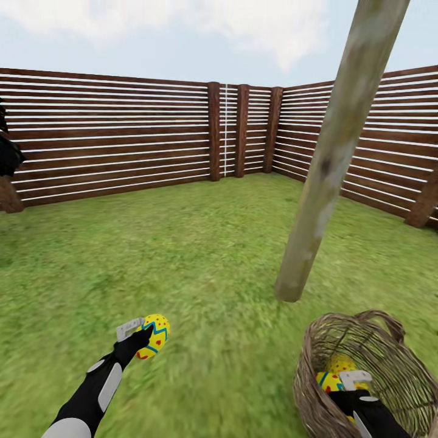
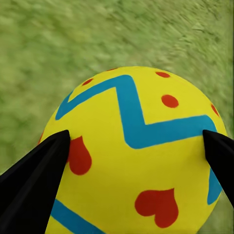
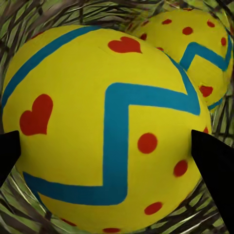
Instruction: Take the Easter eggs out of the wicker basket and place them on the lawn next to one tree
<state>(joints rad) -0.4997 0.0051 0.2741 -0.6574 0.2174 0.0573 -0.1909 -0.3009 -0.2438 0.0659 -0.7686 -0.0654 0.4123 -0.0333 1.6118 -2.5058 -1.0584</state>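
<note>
My left gripper (image 1: 146,338) is shut on a yellow Easter egg (image 1: 156,332) with blue zigzags and red marks, held low over the lawn (image 1: 207,255). In the left wrist view the black fingers (image 2: 34,180) press both sides of that egg (image 2: 141,161). The pale tree trunk (image 1: 328,158) rises from the grass to the right of it. At the lower right the wicker basket (image 1: 389,340) stands tilted on the grass. My right gripper (image 1: 342,384) reaches inside it, shut on a second egg (image 3: 107,136). A third egg (image 3: 195,48) lies just behind, against the weave.
A brown slatted fence (image 1: 121,134) encloses the grass at the back and right, with posts at its corner (image 1: 214,131). A dark shape (image 1: 7,155) shows at the left edge. Open grass lies between my left arm and the trunk's base (image 1: 289,292).
</note>
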